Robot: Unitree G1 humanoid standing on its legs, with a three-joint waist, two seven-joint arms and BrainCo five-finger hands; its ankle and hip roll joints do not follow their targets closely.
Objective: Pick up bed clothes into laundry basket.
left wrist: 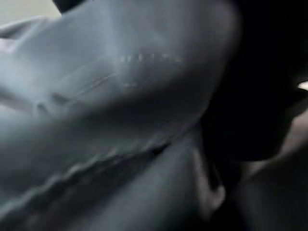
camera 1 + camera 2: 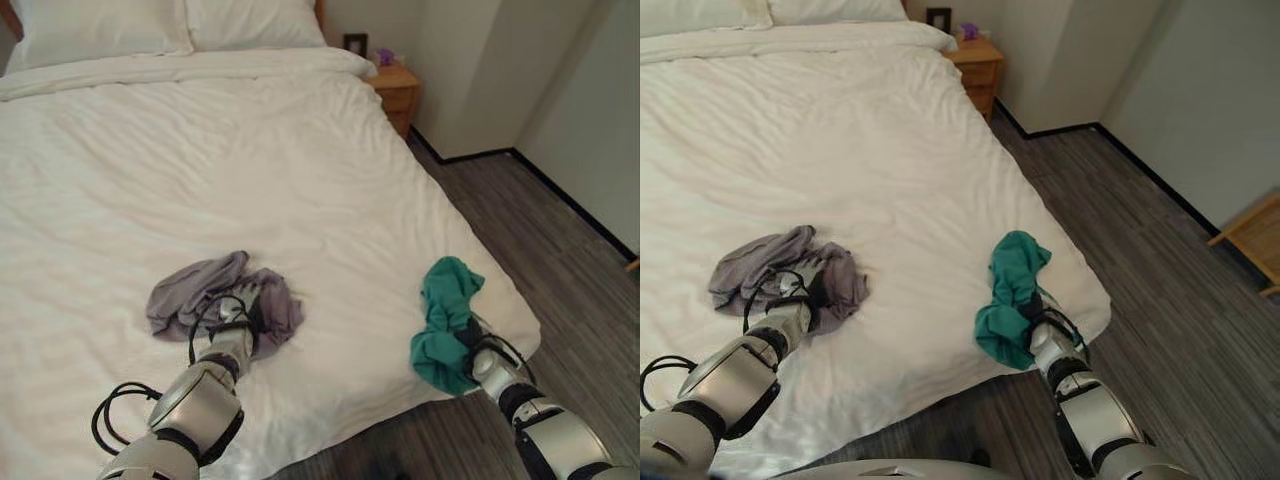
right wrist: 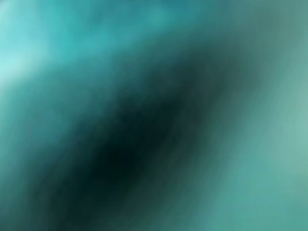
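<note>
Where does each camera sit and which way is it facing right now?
Left eye: head camera, looking down at the bed; both arms show, left hand on the grey garment.
Right eye: same scene, right hand in the teal garment.
Left wrist: against grey cloth.
Right wrist: against teal cloth.
Eyes share bed and nightstand.

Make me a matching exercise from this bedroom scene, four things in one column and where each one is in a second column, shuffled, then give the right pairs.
Things:
1. crumpled grey garment
2. crumpled teal garment
3. small wooden nightstand
4. white pillows

Places:
A. at the head of the white bed
B. near the bed's corner by the floor, at the right hand
C. beside the bed, against the wall
D. mid-bed, under the left hand

Pairs: 1-D, 2-B, 3-C, 4-A
</note>
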